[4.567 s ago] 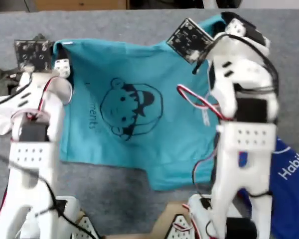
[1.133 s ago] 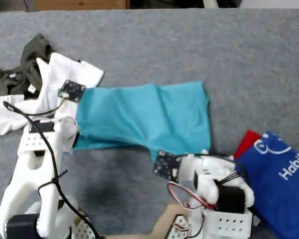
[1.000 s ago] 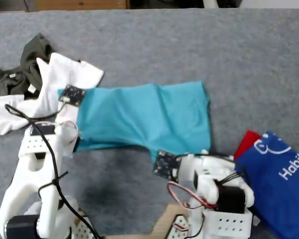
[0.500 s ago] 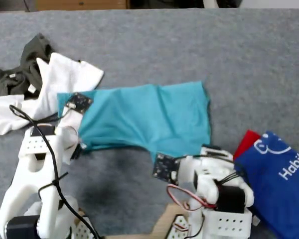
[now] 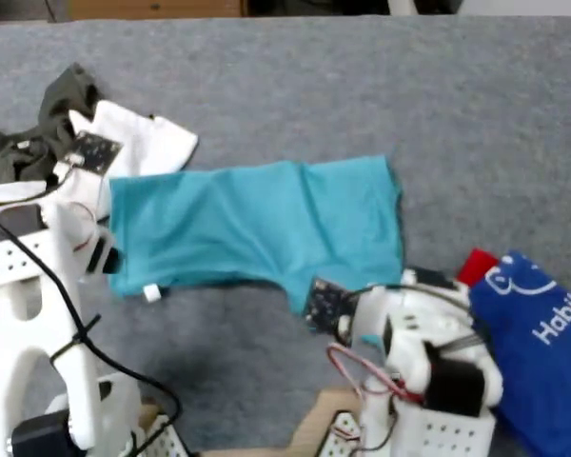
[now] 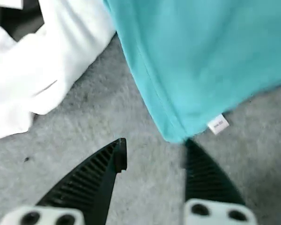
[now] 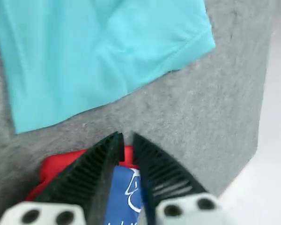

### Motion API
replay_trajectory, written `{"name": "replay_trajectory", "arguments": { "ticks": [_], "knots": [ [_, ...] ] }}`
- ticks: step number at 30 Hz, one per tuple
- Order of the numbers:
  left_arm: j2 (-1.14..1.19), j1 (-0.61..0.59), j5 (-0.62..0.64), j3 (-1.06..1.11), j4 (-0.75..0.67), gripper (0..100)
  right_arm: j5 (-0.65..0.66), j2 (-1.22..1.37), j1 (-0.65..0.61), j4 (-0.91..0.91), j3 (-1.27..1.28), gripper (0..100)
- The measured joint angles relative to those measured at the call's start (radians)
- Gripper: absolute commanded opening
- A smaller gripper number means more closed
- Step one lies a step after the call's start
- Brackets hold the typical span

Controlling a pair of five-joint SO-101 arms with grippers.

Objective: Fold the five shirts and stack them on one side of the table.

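High view gives us the teal shirt point(image 5: 257, 224) folded flat mid-bench point(image 5: 362, 86), with the white shirt point(image 5: 138, 133) and dark shirt point(image 5: 48, 114) crumpled on our left arm's side, and the blue shirt point(image 5: 542, 352) and red shirt point(image 5: 476, 264) on the right. Our left gripper point(image 6: 154, 142) hangs half open and empty beside the teal shirt's corner. Our right gripper point(image 7: 126, 137), nearly closed, holds nothing.

High cam is looking down over the table point(image 5: 457, 86) from well above, while both wrist cams are pointing down close-up, each sharing w/ it one edge of the teal shirt point(image 5: 257, 224).
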Motion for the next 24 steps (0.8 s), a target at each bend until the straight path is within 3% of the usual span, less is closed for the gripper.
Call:
{"name": "replay_trajectory", "arguments": {
  "ticks": [5, 13, 18, 24],
  "knots": [
    [0.000, 0.054, 0.038, -0.032, -0.064, 2, -0.055, 0.215, 0.015, -0.150, -0.098, 0.5],
    [0.187, 0.226, 0.496, 0.015, -0.407, 2, -0.313, 0.833, -0.118, -0.299, -0.364, 0.5],
    [0.414, 0.222, 0.620, -0.035, -0.516, 2, -0.482, 1.234, -0.161, -0.420, -0.563, 0.5],
    [0.663, 0.153, 0.747, -0.215, -0.522, 2, -0.687, 1.654, -0.166, -0.486, -0.830, 0.5]
  ]
}}
